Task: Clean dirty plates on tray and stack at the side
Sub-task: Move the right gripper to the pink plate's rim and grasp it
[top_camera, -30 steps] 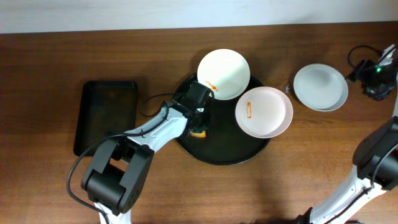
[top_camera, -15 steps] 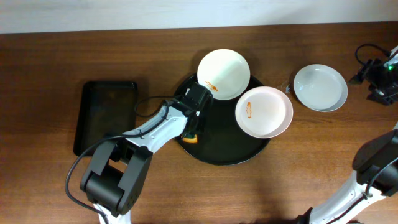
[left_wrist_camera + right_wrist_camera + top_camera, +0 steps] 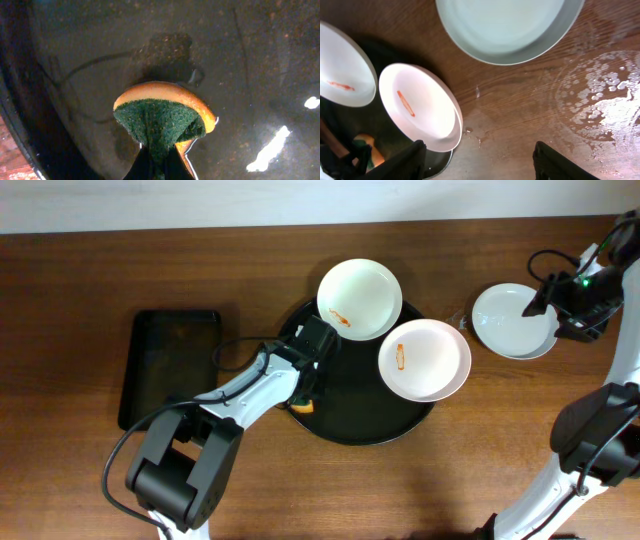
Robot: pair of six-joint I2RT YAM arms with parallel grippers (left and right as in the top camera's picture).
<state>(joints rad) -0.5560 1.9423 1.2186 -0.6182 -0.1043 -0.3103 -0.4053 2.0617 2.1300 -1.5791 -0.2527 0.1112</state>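
My left fingers [image 3: 141, 169] pinched the sponge [image 3: 160, 115] above the tray [image 3: 75, 40]; my right fingers [image 3: 560, 162] hung spread. Best bet, I judged: press it flat across the white plate [image 3: 365, 290], along the smear [image 3: 340, 317].

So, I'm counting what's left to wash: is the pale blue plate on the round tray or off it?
Off. The pale blue plate lies on the wooden table beside the round black tray, clear of its rim.

No writing, label or number is legible on the large round black tray [image 3: 365, 420] or brown wooden table [image 3: 80, 470]
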